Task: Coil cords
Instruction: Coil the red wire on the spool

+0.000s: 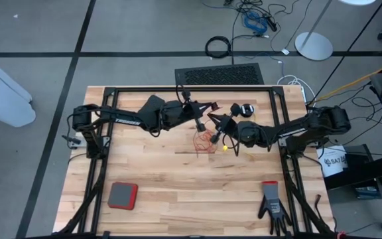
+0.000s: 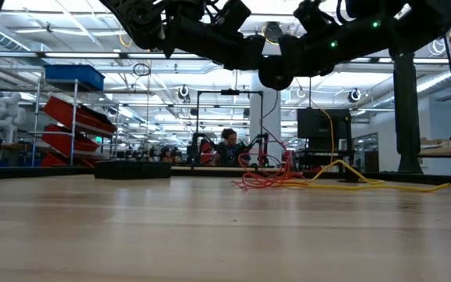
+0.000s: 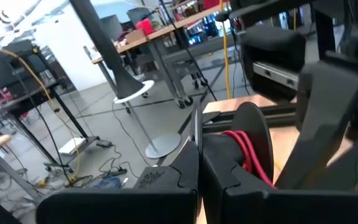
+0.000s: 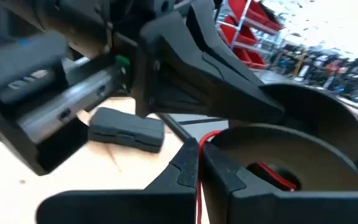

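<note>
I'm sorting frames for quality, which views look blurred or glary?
Low view: ceiling lights glare, arms backlit dark, red cord sharp. Left wrist view: left pincer and reel soft, close up. Right wrist view: right pincer blurred, background washed bright.

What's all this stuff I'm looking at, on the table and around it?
Cords: two; red one tangled mid-table, yellow one beside it.
Reels: a black one wound with red cord between the arms; another on the table's far side.
Pad: one, red and grey, near left corner.
Glove: one, black with red cuff, near right.
Black mat: one, beyond the far edge.
Cable ring: one, black, on the floor.
Left gripper: fingers shut.
Right gripper: fingers shut on red cord.
</note>
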You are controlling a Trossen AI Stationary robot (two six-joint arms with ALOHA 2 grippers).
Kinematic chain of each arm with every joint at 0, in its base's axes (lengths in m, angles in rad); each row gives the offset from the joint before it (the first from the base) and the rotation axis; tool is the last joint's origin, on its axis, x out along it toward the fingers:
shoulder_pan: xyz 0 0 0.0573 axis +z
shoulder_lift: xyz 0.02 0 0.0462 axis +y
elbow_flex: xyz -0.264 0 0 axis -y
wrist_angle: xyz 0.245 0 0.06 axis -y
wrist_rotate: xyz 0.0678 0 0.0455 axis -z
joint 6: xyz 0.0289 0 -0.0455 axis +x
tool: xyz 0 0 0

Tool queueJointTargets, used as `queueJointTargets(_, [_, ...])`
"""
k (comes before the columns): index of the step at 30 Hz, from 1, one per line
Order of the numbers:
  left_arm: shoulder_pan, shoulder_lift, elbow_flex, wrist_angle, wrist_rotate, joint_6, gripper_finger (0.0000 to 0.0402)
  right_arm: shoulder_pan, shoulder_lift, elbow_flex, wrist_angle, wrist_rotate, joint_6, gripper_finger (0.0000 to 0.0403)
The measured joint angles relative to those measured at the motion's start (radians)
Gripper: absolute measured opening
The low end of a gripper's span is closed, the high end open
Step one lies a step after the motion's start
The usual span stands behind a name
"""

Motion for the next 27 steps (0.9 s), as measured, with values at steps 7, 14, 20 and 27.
queueJointTargets(7, [0.022,0.001,0.000,0.037,0.037,-0.109,0.0000,0.001,0.078,0.001,0.139,0.083,-0.105,0.0000])
queueJointTargets(14, [0.048,0.002,0.000,0.052,0.080,-0.185,0.0000,0.004,0.091,0.001,0.159,0.134,-0.170,0.0000])
queueJointTargets(20, [0.076,0.000,0.000,0.061,0.140,-0.259,0.0000,0.003,0.091,0.001,0.161,0.134,-0.212,0.0006])
queueJointTargets(27, [0.102,-0.007,0.003,0.096,0.176,-0.326,0.0000,0.004,0.093,-0.002,0.148,0.130,-0.241,0.0024])
